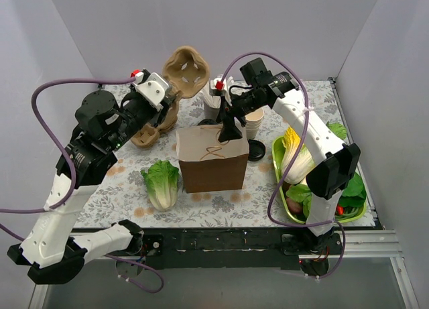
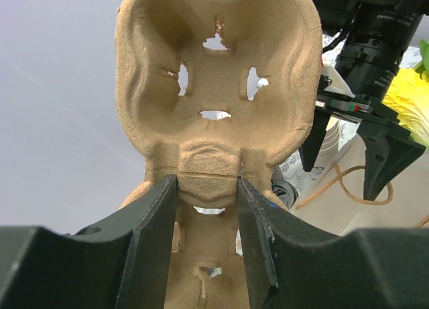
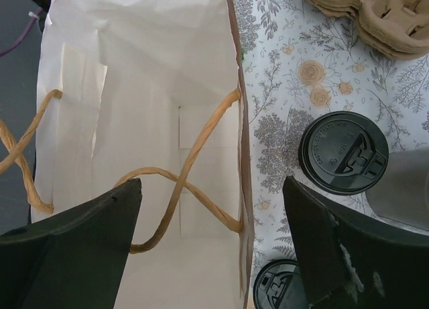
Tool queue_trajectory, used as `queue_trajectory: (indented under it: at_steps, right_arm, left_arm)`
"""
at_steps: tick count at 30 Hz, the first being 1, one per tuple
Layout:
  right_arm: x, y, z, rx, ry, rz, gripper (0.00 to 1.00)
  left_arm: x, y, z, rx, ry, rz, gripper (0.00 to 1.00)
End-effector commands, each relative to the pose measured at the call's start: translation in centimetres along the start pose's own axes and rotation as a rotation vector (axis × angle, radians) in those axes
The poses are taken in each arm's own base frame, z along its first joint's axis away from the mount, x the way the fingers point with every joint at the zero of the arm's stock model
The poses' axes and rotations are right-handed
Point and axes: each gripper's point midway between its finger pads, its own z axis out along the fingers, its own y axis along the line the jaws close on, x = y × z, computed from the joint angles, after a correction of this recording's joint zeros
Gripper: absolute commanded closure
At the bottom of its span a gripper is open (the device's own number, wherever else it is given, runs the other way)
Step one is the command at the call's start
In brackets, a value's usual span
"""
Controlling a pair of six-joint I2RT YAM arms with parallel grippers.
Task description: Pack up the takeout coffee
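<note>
The takeout coffee (image 3: 343,151) shows from above as a round black lid on the flowered table, just beyond the bag's far wall; its cup wall is hidden, and the top view shows the lid just behind the bag's back left part. The brown paper bag (image 1: 211,160) stands open with a bare white inside (image 3: 141,108). My right gripper (image 3: 213,185) (image 1: 228,131) is open and straddles the bag's rim, one finger over the inside and one over the table. My left gripper (image 2: 208,180) (image 1: 167,94) is shut on a brown pulp cup carrier (image 2: 214,81), held up on edge behind the bag.
A stack of pulp carriers (image 1: 149,128) lies left of the bag. A loose black lid (image 1: 257,150) (image 3: 281,289) lies at its right. Lidless cream cups (image 1: 255,123) and a grey cup of sticks (image 1: 214,98) stand behind. A lettuce (image 1: 161,183) lies front left, a green vegetable tray (image 1: 276,163) right.
</note>
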Motion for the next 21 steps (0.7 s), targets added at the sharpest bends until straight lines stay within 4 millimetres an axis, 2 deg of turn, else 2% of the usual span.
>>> queue_trajectory:
  at_steps: [1, 7, 9, 16, 21]
  right_arm:
    - [-0.9, 1.1, -0.6, -0.036, -0.037, 0.006, 0.06]
    - [-0.3, 1.2, 0.7, -0.105, -0.052, 0.092, 0.06]
    - [-0.8, 0.9, 0.4, -0.094, -0.051, 0.081, 0.06]
    - [-2.8, 0.1, -2.0, 0.039, -0.066, 0.012, 0.06]
    - [-3.5, 1.0, -3.1, 0.087, -0.099, -0.021, 0.06]
  left_arm:
    - [0.3, -0.6, 0.4, 0.031, 0.006, -0.022, 1.0]
    - [1.2, -1.4, 0.5, 0.061, 0.032, -0.04, 1.0]
    - [1.3, -1.4, 0.5, 0.061, 0.035, -0.039, 1.0]
    - [1.8, -1.5, 0.6, 0.058, 0.041, -0.044, 1.0]
    - [2.0, -1.9, 0.6, 0.072, 0.042, -0.043, 1.0]
